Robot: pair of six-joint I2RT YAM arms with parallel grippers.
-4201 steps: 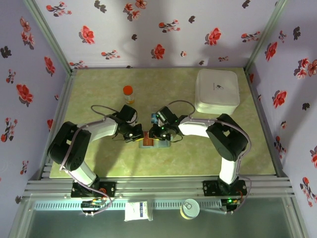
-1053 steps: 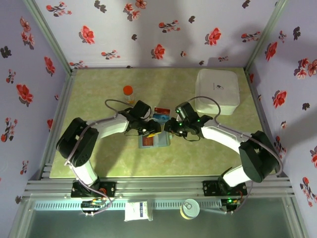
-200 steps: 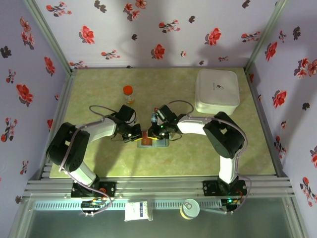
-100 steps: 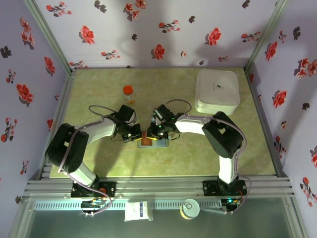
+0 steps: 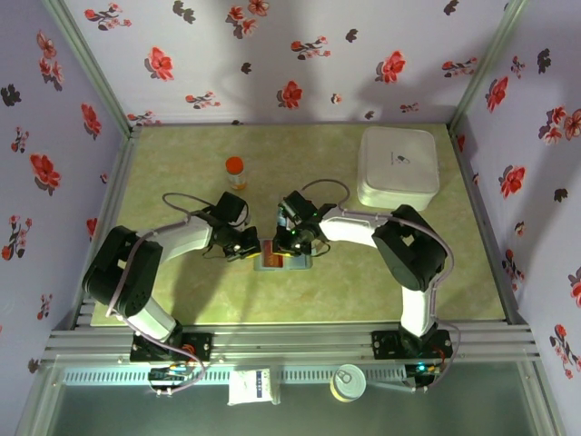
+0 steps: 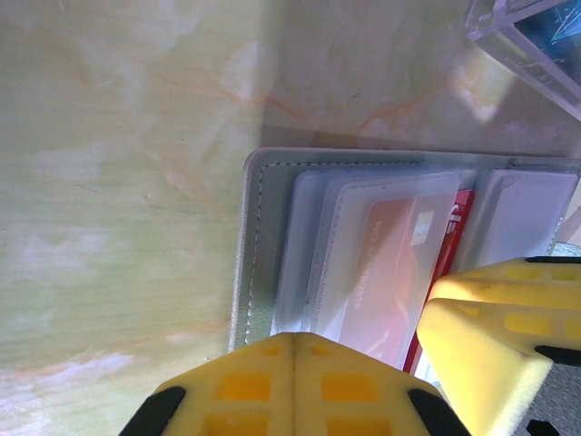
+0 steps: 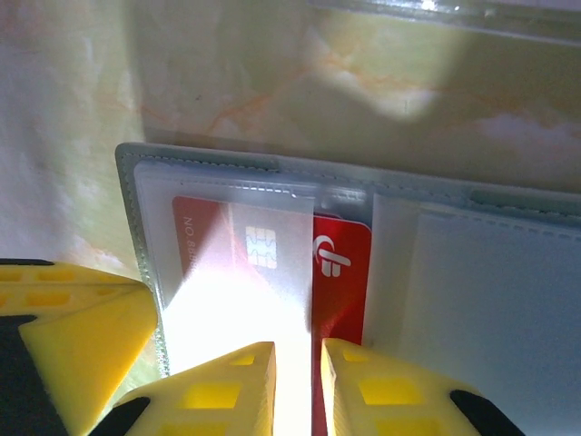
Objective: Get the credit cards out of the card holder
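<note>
The card holder (image 5: 283, 261) lies open on the table between both arms. In the right wrist view a red credit card (image 7: 343, 272) sticks partway out of a clear sleeve on the holder's (image 7: 490, 300) left panel. My right gripper (image 7: 298, 363) stands over that card, its jaws a narrow gap apart astride the sleeve's edge. My left gripper (image 6: 295, 350) is shut, with its tips resting on the holder's (image 6: 263, 272) left panel beside the card (image 6: 399, 263). From above, the left gripper (image 5: 249, 249) and right gripper (image 5: 290, 243) meet over the holder.
An orange-capped bottle (image 5: 235, 171) stands behind the left arm. A big white box (image 5: 398, 167) sits at the back right. A clear plastic edge over something blue (image 6: 536, 36) lies just beyond the holder. Flowered walls close in three sides.
Over the last second the right wrist has barely moved over the holder; the left arm has stayed put. About five seconds ago both grippers were farther to the right.
</note>
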